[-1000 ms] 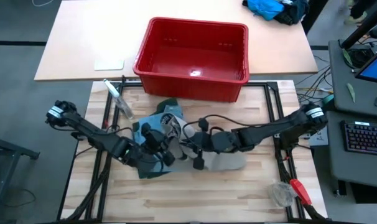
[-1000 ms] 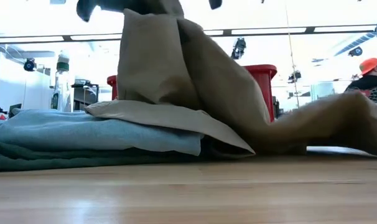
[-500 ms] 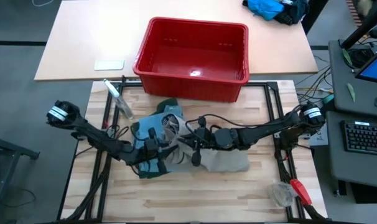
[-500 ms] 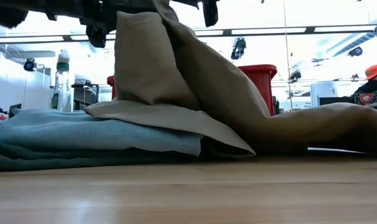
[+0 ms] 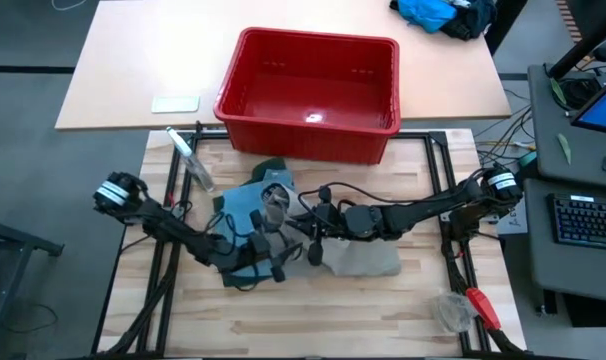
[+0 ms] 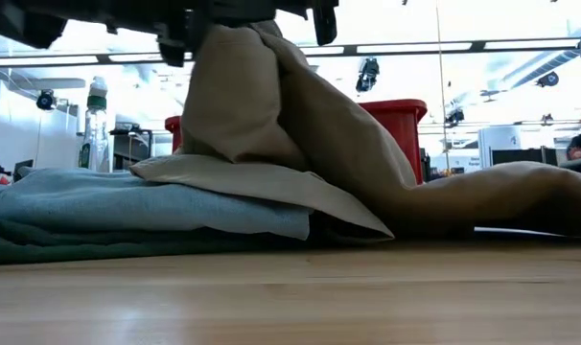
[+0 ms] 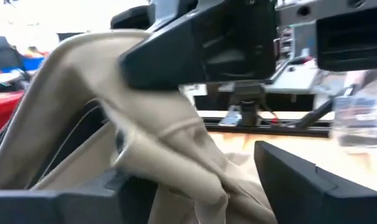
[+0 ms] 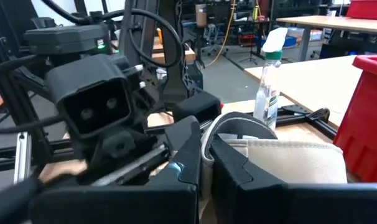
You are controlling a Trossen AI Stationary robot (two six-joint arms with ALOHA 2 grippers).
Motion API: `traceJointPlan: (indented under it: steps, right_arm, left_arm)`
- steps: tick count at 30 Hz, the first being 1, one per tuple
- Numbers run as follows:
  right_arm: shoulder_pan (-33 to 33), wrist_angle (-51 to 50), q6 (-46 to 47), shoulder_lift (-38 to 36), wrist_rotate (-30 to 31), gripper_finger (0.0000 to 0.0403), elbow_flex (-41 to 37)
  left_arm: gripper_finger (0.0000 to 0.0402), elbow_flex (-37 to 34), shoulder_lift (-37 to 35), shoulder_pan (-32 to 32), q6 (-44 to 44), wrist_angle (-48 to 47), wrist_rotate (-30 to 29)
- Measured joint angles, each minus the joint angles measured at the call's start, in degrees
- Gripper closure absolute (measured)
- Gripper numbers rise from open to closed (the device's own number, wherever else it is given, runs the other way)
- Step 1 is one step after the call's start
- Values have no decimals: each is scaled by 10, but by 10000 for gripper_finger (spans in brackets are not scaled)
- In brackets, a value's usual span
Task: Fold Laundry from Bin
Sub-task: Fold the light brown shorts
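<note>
The red bin (image 5: 233,95) stands on the far table with nothing showing in it. In front of it lies a folded pile, light blue cloth (image 6: 127,201) on dark green cloth (image 6: 70,244). A khaki piece (image 6: 271,125) rises from the pile. One flap rests on the light blue cloth and the rest trails onto the table at the right (image 5: 368,262). My right gripper (image 5: 286,212) is shut on the khaki piece's raised top. My left gripper (image 5: 275,245) is open, with one finger (image 7: 58,202) on each side of the raised fold (image 7: 176,149). My right gripper pinches a thick seamed edge of the khaki piece (image 8: 208,146) between its two fingers, which lie level and come from the table's right. That edge is lifted clear, and the cloth hangs slack below it onto the pile and the table. Whether my left gripper's fingers touch the khaki fold between them, I cannot tell.
A spray bottle (image 5: 191,165) stands on the table's far left, near the pile. A red-handled tool and a clear bag (image 5: 461,305) lie at the near right. A bright blue cloth heap (image 5: 433,15) and a white card (image 5: 175,103) are on the far table.
My left gripper has come down and moved right toward the right gripper, tipping to level beside the raised khaki fold. The right gripper has sunk a little. The upright fold has narrowed at its top, and the khaki's right part has sunk flatter on the table.
</note>
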Motion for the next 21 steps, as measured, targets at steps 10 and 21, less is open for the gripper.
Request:
traceJointPlan:
  steps: [10, 21]
  right_arm:
    - [2, 6, 0, 0, 0, 390, 0]
    - [4, -122, 9, -50, -2, 323, 43]
  left_arm:
    - [226, 88, 60, 6, 94, -2, -98]
    - [392, 112, 24, 0, 147, -3, -96]
